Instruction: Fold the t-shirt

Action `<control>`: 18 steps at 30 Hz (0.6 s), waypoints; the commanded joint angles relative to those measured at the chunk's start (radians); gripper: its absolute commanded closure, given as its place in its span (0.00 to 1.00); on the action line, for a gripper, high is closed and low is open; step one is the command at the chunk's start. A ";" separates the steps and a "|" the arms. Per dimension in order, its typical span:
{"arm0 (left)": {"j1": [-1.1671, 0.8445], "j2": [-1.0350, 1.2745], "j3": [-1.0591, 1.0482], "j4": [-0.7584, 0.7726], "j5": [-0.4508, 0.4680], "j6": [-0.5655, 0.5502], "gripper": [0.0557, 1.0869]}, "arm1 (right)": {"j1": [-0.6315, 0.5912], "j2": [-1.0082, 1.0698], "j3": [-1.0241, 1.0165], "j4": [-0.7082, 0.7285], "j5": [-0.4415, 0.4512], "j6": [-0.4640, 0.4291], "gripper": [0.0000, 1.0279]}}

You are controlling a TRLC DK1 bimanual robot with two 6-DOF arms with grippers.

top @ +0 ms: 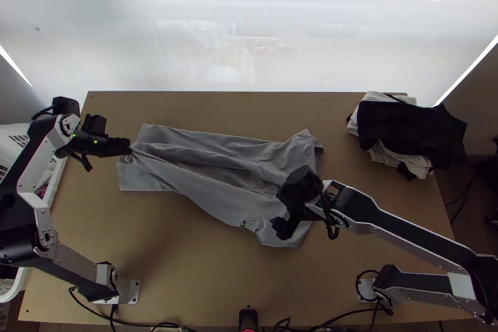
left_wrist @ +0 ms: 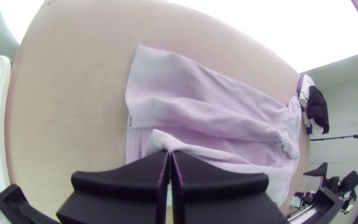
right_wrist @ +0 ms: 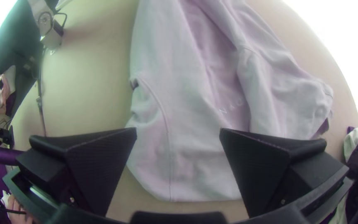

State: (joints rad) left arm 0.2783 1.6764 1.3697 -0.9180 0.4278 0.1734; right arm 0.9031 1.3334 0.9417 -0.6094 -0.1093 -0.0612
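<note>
Grey cloth this limp folds best if both ends travel together: the right gripper (right_wrist: 178, 132) should close squarely on the near shoulder side, then both should lift low and swing toward twelve o'clock, with light tension so the ridge doesn't twist. The left gripper (top: 129, 147) is clenched on a bunched ridge of the t-shirt (top: 218, 192), which stretches from it toward between three and four o'clock in the top view. The right one's fingers stand apart, holding nothing, above the cloth, most of which lies toward its ten o'clock.
</note>
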 commanded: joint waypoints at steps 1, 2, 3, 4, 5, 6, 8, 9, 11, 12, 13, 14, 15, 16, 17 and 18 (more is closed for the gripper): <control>-0.022 0.143 0.195 0.030 0.011 -0.087 0.97 | 0.097 0.058 0.049 -0.016 -0.001 0.000 0.10; -0.022 0.161 0.216 0.030 0.011 -0.095 0.97 | 0.111 0.062 0.046 -0.021 -0.001 0.000 0.10; -0.022 0.180 0.233 0.031 0.011 -0.104 0.97 | 0.123 0.064 0.043 -0.023 -0.001 0.000 0.10; -0.022 0.194 0.249 0.031 0.011 -0.109 0.97 | 0.137 0.069 0.043 -0.026 -0.001 0.000 0.10; -0.024 0.209 0.258 0.031 0.011 -0.109 0.97 | 0.154 0.073 0.043 -0.029 0.000 0.000 0.10; -0.025 0.220 0.262 0.033 0.011 -0.112 0.97 | 0.172 0.081 0.043 -0.030 0.000 0.000 0.10; -0.034 0.238 0.267 0.038 0.011 -0.118 0.97 | 0.209 0.101 0.046 -0.030 0.000 -0.006 0.10; -0.037 0.243 0.267 0.038 0.011 -0.121 0.97 | 0.226 0.115 0.048 -0.030 0.000 -0.014 0.10; -0.044 0.249 0.261 0.038 0.017 -0.132 0.97 | 0.247 0.150 0.055 -0.029 0.000 -0.020 0.10; -0.045 0.247 0.253 0.038 0.028 -0.133 0.97 | 0.255 0.167 0.058 -0.026 0.000 -0.023 0.10; -0.048 0.244 0.246 0.038 0.029 -0.133 0.97 | 0.258 0.185 0.063 -0.021 0.000 -0.026 0.10; -0.050 0.240 0.236 0.038 0.031 -0.133 0.97 | 0.260 0.205 0.071 -0.020 0.000 -0.028 0.11; -0.050 0.233 0.227 0.038 0.032 -0.133 0.97 | 0.258 0.222 0.080 -0.012 0.000 -0.028 0.15; -0.050 0.226 0.218 0.038 0.035 -0.133 0.97 | 0.255 0.237 0.085 0.002 0.003 -0.028 0.16; -0.050 0.220 0.209 0.039 0.037 -0.130 0.97 | 0.249 0.253 0.086 0.020 0.005 -0.028 0.16; -0.048 0.212 0.201 0.039 0.037 -0.127 0.97 | 0.244 0.268 0.089 0.034 0.007 -0.028 0.16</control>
State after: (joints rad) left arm 0.2363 1.8957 1.5970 -0.8806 0.4530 0.0505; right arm 1.1275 1.5055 1.0054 -0.6254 -0.1097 -0.0826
